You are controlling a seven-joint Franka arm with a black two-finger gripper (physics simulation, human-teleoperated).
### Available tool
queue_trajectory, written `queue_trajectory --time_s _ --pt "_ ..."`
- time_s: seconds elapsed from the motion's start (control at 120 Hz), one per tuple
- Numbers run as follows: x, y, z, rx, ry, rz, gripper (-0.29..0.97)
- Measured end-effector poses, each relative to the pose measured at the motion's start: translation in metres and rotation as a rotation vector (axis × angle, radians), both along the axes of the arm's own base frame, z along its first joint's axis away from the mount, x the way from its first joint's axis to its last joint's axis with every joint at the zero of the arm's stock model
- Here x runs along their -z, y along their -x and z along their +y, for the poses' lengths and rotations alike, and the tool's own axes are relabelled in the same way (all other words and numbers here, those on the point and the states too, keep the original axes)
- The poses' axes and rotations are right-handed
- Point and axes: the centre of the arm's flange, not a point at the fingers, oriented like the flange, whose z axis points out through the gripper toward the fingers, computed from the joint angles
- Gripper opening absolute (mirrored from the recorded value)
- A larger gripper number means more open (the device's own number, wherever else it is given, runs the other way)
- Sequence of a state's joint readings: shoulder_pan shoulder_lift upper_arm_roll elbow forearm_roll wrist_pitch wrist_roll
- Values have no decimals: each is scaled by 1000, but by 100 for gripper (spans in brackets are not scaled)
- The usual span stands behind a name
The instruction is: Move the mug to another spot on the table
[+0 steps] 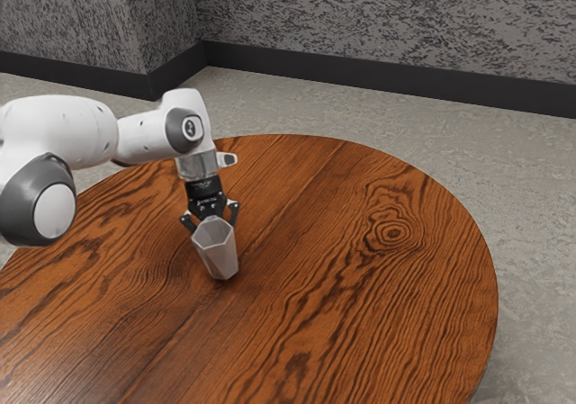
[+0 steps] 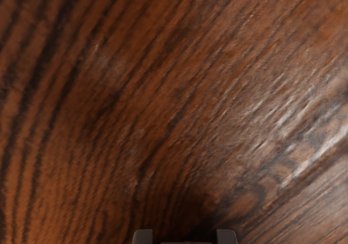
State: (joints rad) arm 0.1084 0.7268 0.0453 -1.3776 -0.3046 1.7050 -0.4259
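A grey faceted mug (image 1: 217, 253) stands upright on the round wooden table (image 1: 360, 269), left of its middle in the exterior view. My gripper (image 1: 211, 219) hangs straight down right over the mug's rim, at its far side. Its black fingers (image 1: 187, 221) are spread about as wide as the rim, one at each side, and I see no clear grip on the mug. In the wrist view the two fingertips (image 2: 143, 236) stand apart over the wood grain of the table (image 2: 174, 102), close below.
The table's bare wood runs wide toward the exterior view's right and front, ending in a rounded edge (image 1: 490, 287). Beyond it lie a speckled floor and grey walls with a dark baseboard.
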Motion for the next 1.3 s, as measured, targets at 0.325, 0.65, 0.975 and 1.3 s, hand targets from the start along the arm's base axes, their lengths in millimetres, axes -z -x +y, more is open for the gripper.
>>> queue_trajectory --time_s 0.325,0.65,0.975,1.3 --pt "12 0 -3 -11 -6 -13 -4" --pt "15 -2 -2 -18 -2 -30 50" --pt "15 -14 5 -19 -32 -120 64" --pt "-2 -24 31 -10 -97 -213 67"
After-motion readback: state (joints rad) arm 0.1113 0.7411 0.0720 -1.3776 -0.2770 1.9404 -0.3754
